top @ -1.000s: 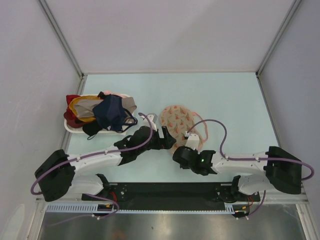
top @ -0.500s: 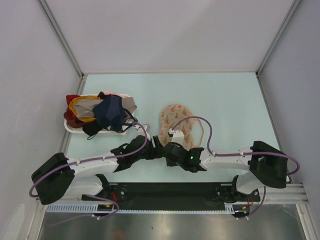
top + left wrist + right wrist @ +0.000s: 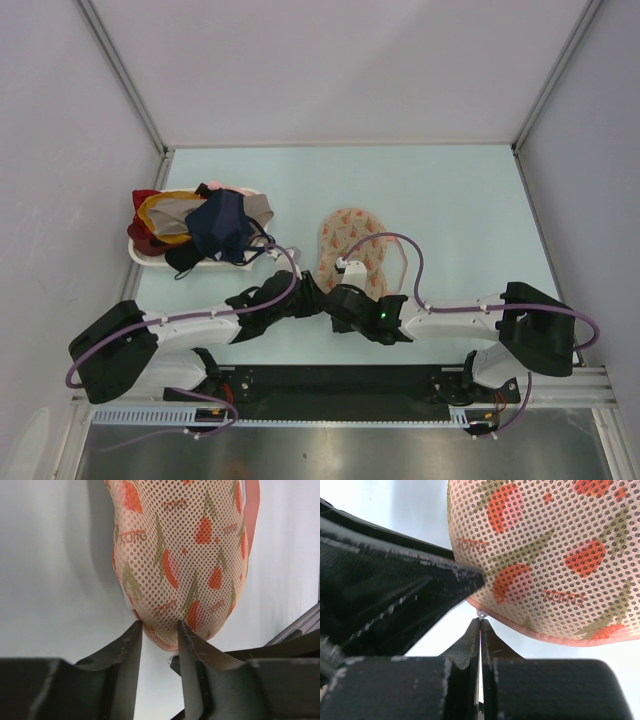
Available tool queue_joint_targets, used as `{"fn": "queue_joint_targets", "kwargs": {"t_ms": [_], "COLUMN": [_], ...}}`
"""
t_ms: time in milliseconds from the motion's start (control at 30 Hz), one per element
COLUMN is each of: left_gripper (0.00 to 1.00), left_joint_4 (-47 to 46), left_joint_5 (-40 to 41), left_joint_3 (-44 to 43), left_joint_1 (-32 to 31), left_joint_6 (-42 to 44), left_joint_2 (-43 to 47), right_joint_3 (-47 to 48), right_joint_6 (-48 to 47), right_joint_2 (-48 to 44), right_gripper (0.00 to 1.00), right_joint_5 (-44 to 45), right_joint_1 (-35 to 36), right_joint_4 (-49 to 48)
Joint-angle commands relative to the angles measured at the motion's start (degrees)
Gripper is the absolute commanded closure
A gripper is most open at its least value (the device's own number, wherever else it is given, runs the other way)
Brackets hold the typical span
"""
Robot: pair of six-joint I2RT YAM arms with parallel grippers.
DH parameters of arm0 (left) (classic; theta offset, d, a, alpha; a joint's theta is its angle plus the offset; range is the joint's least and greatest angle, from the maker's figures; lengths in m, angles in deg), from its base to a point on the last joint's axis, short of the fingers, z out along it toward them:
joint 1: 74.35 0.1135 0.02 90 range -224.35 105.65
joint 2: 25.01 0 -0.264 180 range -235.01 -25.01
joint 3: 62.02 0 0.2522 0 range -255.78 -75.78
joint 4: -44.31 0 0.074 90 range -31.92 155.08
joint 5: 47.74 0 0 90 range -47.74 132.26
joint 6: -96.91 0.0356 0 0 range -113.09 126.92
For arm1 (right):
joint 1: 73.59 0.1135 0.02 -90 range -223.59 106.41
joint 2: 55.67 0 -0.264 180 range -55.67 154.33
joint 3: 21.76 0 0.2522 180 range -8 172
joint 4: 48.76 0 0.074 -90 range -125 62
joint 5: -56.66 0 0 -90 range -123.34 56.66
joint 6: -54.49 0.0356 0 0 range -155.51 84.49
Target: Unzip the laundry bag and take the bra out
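Note:
The laundry bag (image 3: 350, 240), beige-pink mesh with red-orange motifs, lies at mid table; the bra is hidden. Both grippers meet at its near end. My left gripper (image 3: 318, 296) straddles that end: in the left wrist view the bag (image 3: 180, 555) hangs down between the fingertips of the gripper (image 3: 159, 627), jaws open and narrow, the left fingertip (image 3: 136, 630) just at the pink edging. My right gripper (image 3: 480, 622) is shut on the small white zip pull (image 3: 480, 614) under the bag's rim (image 3: 555, 555). The left finger (image 3: 420, 595) lies close beside it.
A white tray (image 3: 140, 255) at the left holds a heap of navy, red and yellow garments (image 3: 205, 222). Grey walls close in the table on three sides. A black rail (image 3: 330, 385) runs along the near edge between the arm bases.
The right gripper has shifted left to the bag's near end. The left gripper has drawn back there and its jaws have narrowed round the bag's tip. The bag looks narrower.

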Motion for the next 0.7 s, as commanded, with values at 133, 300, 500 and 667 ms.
{"fn": "queue_joint_targets", "kwargs": {"t_ms": [133,300,500,667], "left_gripper": [0.72,0.96,1.00,1.00], "left_joint_4": [-4.40,-4.41,-3.44,-2.47], "left_joint_5": [1.31,2.01,2.97,3.76], "left_joint_3": [0.33,0.15,-0.11,-0.02], "left_joint_1": [-0.25,-0.25,-0.25,-0.16], "left_joint_6": [-1.86,-1.95,-1.78,-1.43], "left_joint_2": [-2.16,-2.08,-1.73,-1.46], "right_joint_3": [1.57,1.57,1.22,1.13], "right_joint_6": [-0.18,-0.09,0.26,0.78], "right_joint_2": [-0.86,-0.86,-0.77,-0.59], "right_gripper": [1.00,1.00,1.00,1.00], "right_joint_5": [0.07,0.07,0.24,0.94], "right_joint_1": [0.74,0.82,0.82,0.82], "right_joint_4": [-2.57,-2.39,-1.96,-0.64]}}
